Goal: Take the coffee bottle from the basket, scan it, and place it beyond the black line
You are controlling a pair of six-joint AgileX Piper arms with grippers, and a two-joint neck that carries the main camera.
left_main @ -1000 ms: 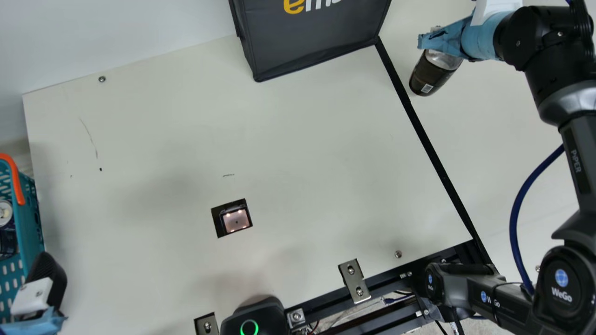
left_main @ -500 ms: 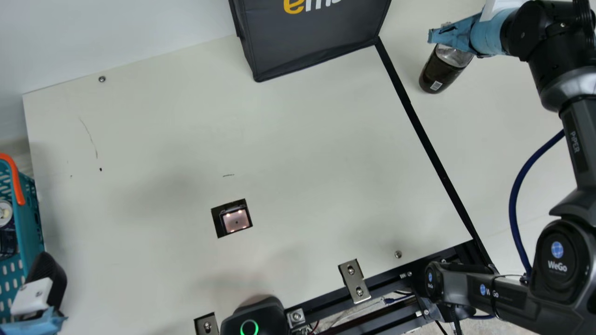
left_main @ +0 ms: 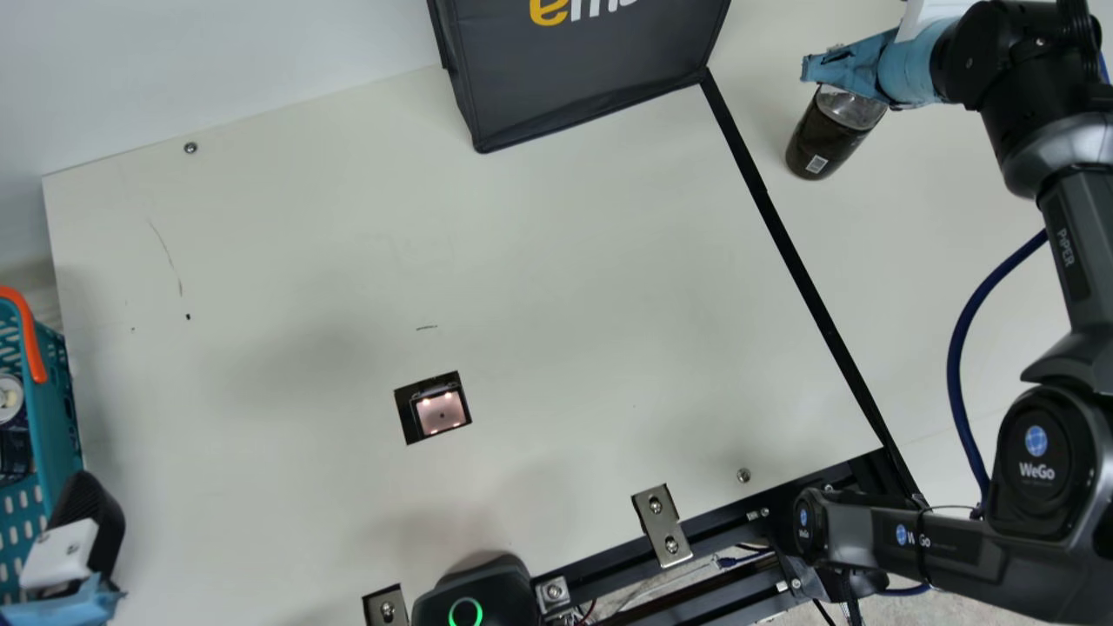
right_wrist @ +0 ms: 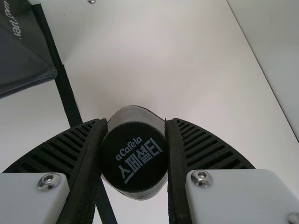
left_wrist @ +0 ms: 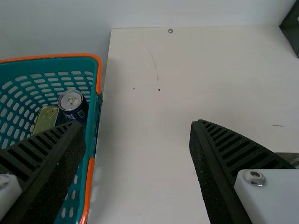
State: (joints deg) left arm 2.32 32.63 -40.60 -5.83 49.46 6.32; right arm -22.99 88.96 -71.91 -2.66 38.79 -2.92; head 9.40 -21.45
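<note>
Coffee bottle [left_main: 826, 139] at main view's 2 o'clock, past black line [left_main: 800, 261], neck between fingers of right claw [left_main: 823, 69], body showing toward claw's 6 o'clock. Right claw pinches bottle; whether base touches counter [left_main: 565, 261], cannot tell. Left claw [left_main: 89, 504] spread wide at 8 o'clock, beside basket [left_main: 68, 391].

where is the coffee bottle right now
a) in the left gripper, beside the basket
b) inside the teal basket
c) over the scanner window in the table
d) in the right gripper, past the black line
d: the coffee bottle is between the right gripper's fingers, on the far side of the black line from the scanner window.
</note>
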